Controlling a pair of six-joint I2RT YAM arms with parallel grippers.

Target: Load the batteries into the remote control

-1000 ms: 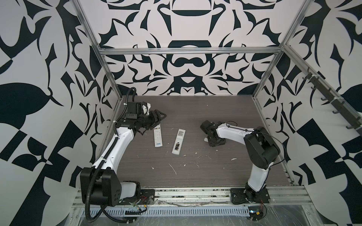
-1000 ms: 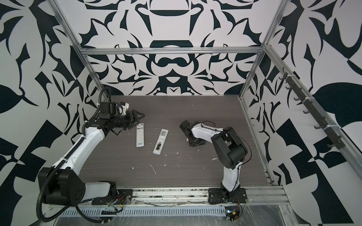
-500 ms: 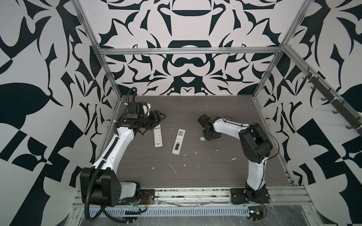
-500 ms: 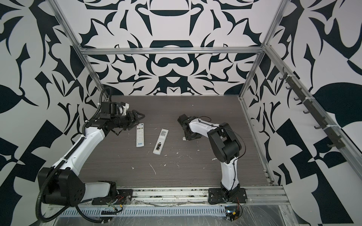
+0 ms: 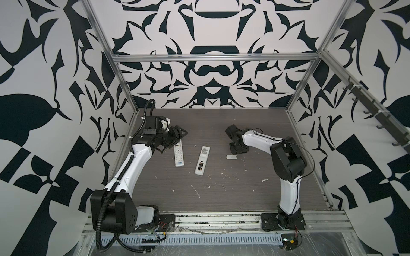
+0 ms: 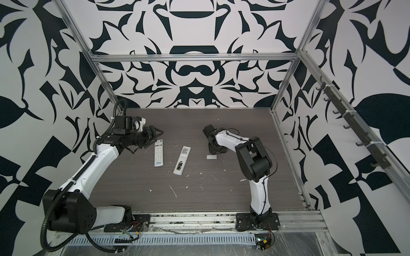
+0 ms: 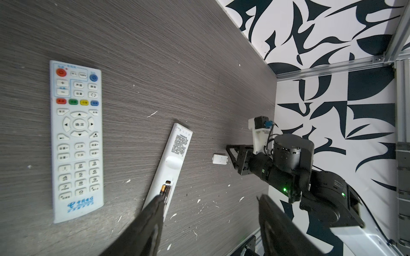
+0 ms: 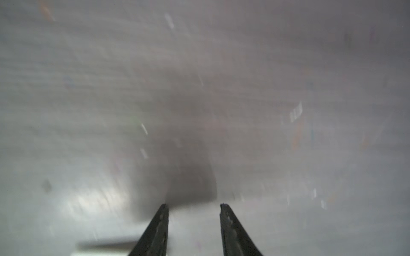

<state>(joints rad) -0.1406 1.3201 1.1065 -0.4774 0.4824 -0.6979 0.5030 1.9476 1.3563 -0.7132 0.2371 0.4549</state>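
The batteries (image 7: 165,190) that can be seen lie side by side in the open bay of the white remote control (image 7: 175,153), which rests face down near the middle of the table (image 5: 221,199). One finger of the left gripper hides their near ends, so whether they are fully seated cannot be told, and no other batteries show anywhere. If a cell sits proud or the wrong way round, pressing a lid over it would likely jam or pop it out. The loose battery cover (image 7: 219,159) lies flat to the right of that remote, apart from it, with the right gripper (image 8: 194,210) just on its far side, jaws parted to a moderate gap with nothing between them. That wrist view is badly smeared, so how the fingers line up with the cover is unclear. A thin flat piece like this will probably skid away or tip if pinched off-centre, and it could slide into the remote and shake the cells loose. The left gripper (image 7: 208,208) hangs at the far left with its jaws wide and empty. A reach from there could clip the second remote (image 7: 76,139), which lies face up to the left of the open one, or push the open one aside, as nothing pins it down.
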